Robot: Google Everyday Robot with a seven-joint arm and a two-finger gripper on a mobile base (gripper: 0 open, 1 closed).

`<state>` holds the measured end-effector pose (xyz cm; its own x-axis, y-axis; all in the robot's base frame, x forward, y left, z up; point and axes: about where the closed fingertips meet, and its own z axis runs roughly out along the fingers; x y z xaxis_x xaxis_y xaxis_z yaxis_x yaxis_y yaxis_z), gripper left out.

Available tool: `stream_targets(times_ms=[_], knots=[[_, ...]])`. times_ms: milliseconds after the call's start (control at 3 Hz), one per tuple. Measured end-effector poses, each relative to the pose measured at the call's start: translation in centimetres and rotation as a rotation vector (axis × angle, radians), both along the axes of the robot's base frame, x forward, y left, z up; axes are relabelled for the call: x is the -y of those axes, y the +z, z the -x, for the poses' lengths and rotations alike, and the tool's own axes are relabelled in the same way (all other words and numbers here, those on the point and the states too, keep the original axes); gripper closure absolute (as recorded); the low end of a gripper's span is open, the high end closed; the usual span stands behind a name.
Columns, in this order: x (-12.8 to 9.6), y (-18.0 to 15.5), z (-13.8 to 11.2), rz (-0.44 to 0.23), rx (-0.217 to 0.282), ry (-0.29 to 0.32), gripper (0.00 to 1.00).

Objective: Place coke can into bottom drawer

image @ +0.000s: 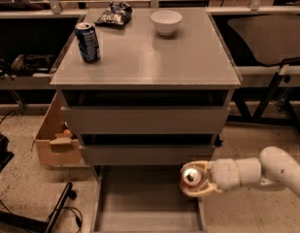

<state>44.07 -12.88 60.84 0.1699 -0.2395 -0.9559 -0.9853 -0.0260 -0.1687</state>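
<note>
The coke can (190, 177) is an orange-red can whose silver top faces the camera. My gripper (197, 179) is shut on the coke can, at the end of the white arm (256, 170) that comes in from the right. It holds the can just over the right wall of the bottom drawer (140, 203), near the drawer's back right corner. The bottom drawer is pulled out, a shallow grey tray with a bare floor. The two upper drawers (144, 119) are shut.
On the cabinet top (154, 57) stand a dark blue can (88, 42), a white bowl (166, 22) and a dark snack bag (113, 14). A cardboard box (52, 140) sits left of the cabinet. Cables and a black bar lie on the floor at lower left.
</note>
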Motion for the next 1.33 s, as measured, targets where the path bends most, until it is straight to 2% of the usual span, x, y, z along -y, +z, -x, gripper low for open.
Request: stream_targets(times_ms=[333, 667, 1000, 1333], knots=[[-3.3, -6.6, 0.0, -0.042, -0.087, 0.017, 1.00], [-6.8, -15.1, -1.4, -0.075, -0.142, 0.015, 1.00], [-11.1, -24.5, -4.9, -0.101, -0.167, 0.001, 1.00], [-13.6, -28.9, -7.1, -0.104, -0.173, -0.003, 1.00]])
